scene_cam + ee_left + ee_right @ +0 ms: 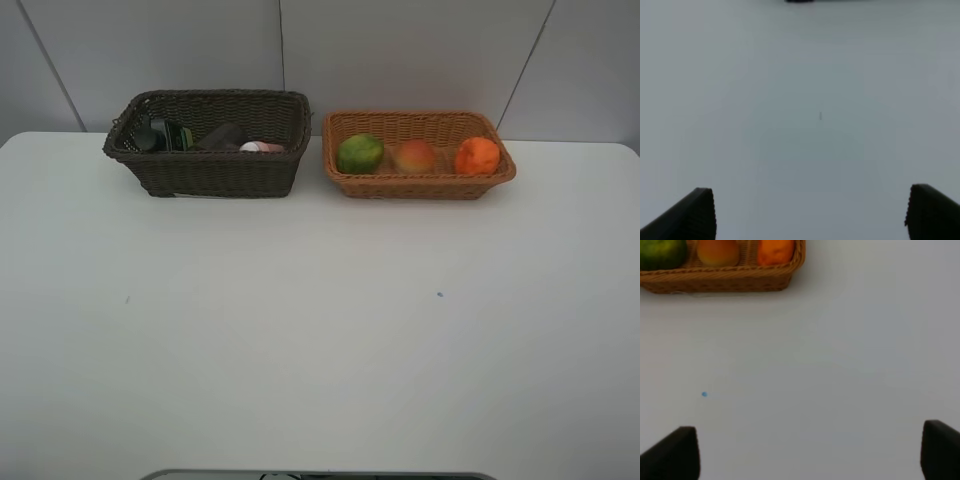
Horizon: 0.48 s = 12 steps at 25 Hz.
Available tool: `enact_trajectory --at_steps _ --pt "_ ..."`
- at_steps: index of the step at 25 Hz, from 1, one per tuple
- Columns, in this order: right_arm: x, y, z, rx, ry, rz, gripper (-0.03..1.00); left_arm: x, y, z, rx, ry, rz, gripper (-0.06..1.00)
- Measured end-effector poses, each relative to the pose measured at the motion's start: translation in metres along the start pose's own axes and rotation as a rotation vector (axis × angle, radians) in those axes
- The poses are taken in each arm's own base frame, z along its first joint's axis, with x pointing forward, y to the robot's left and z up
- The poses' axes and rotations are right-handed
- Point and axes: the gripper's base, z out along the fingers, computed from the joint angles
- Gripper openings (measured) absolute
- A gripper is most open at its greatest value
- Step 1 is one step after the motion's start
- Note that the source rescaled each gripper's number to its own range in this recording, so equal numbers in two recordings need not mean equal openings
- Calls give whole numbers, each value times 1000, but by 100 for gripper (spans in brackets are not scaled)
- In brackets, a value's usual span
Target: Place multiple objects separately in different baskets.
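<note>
Baskets, two rectangular woven ones, sit side by side at the far edge of my white table (320, 340). I see the dark brown wicker basket (210, 170) on the left holding a dark grey-green bottle (160, 135), a mauve cup (222, 137) and a pink white-capped bottle (260, 147). On the right, the light orange-tan basket (420, 183) holds three fruits in a row: green citrus (359, 153), red-yellow peach (414, 156), orange (476, 155). A pale panelled wall stands behind. My left gripper (810, 212) and right gripper (810, 452) both hang spread wide over bare table, holding nothing.
</note>
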Motion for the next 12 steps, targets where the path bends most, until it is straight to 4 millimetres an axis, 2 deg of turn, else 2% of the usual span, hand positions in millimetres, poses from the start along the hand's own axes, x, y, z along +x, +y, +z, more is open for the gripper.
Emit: enact_trajectory --at_steps 3,12 --pt "0 0 0 0 0 0 91 2 0 4 9 -38 -3 96" --pt "0 0 0 0 0 0 91 8 0 -6 36 -128 15 96"
